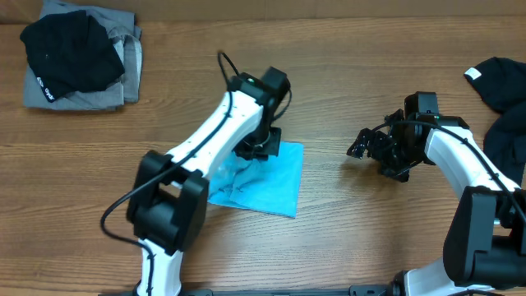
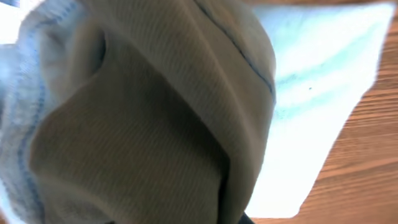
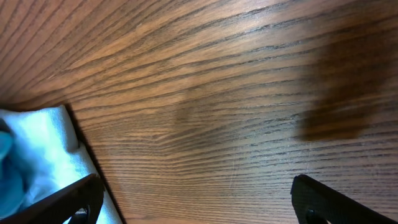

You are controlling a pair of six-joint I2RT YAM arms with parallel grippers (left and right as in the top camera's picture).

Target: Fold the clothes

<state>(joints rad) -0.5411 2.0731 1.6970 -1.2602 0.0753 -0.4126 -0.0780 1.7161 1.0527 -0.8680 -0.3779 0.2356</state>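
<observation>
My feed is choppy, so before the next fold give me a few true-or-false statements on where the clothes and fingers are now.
1. The light-blue T-shirt lies near the middle of the table, beneath the left arm. True.
2. The right fingers are closed on the T-shirt. False: they stand wide apart over bare wood, holding nothing.
3. A black and grey pile sits at the far left corner. True.
4. No clothing lies on the right side. False: a black garment lies at the right edge.
</observation>
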